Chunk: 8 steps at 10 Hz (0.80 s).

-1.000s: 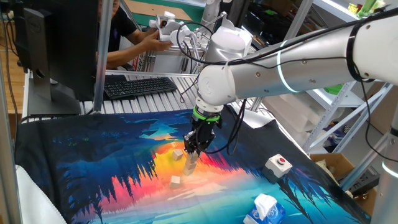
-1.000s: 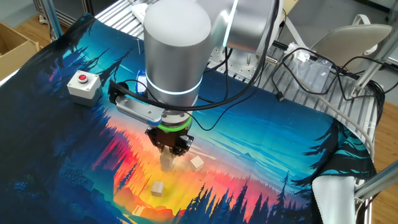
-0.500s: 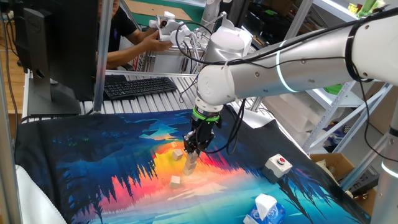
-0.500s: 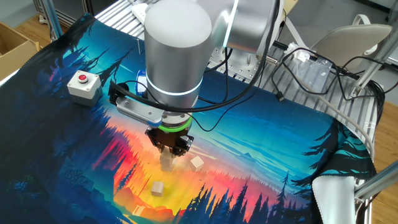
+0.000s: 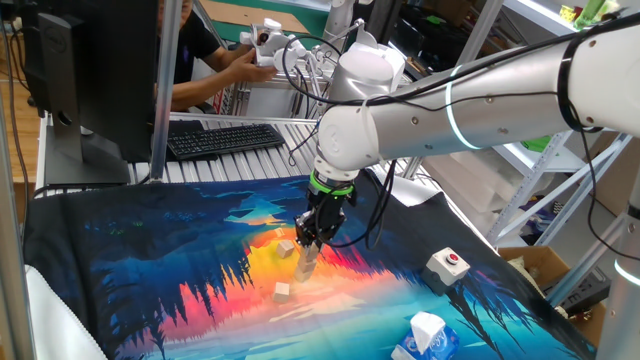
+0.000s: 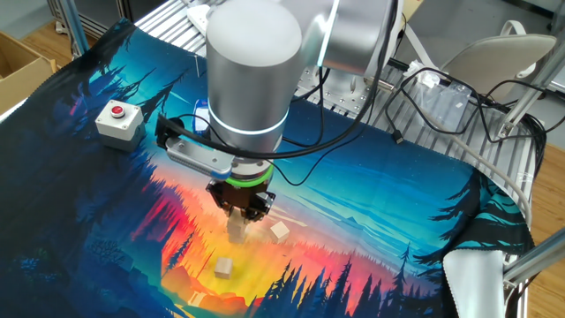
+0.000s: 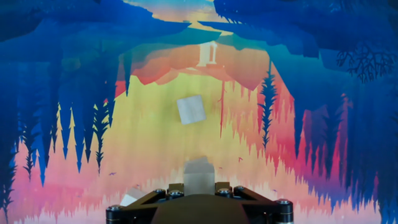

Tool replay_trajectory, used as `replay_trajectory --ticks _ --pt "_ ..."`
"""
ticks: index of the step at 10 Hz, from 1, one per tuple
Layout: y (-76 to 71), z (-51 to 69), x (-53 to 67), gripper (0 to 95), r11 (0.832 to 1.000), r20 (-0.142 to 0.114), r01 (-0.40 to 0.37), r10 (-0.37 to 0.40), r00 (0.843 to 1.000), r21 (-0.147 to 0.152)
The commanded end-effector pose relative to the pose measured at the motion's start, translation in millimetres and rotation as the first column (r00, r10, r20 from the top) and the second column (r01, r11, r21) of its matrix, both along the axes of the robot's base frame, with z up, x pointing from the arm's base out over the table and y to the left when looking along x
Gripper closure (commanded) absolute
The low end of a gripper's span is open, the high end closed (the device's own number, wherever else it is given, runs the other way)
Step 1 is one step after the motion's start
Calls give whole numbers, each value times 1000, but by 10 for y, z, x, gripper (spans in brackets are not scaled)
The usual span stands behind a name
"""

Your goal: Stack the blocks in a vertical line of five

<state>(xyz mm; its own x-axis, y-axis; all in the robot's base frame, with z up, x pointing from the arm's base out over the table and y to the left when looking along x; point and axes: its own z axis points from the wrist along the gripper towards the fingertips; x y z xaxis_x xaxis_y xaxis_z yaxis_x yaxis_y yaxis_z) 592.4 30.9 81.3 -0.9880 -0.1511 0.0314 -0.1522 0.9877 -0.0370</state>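
The end effector (image 5: pixel 309 243) is hovering at the top of a short stack of blocks (image 5: pixel 306 261), its fingers closing around the uppermost cube (image 7: pixel 198 175). Two loose blocks are lying near it on the counter (image 6: pixel 371 212): one (image 5: pixel 286 247) just beside, another (image 5: pixel 282 291) a little farther off. Being plain pale wood, they are probably light, rigid and sharp-edged; gripping opposite flat faces should hold them square.
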Motion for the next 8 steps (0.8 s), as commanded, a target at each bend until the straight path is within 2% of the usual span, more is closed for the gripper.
replay_trajectory --ticks 1,2,3,8 --pt "-2 0 1 760 1000 0 1 -1 1000 -1" --pt "-1 -3 2 760 1000 2 2 -2 1000 -3" --pt "-1 -6 3 570 1000 3 7 -7 1000 -4" --pt "-2 -13 7 570 1000 -2 13 -13 1000 -4"
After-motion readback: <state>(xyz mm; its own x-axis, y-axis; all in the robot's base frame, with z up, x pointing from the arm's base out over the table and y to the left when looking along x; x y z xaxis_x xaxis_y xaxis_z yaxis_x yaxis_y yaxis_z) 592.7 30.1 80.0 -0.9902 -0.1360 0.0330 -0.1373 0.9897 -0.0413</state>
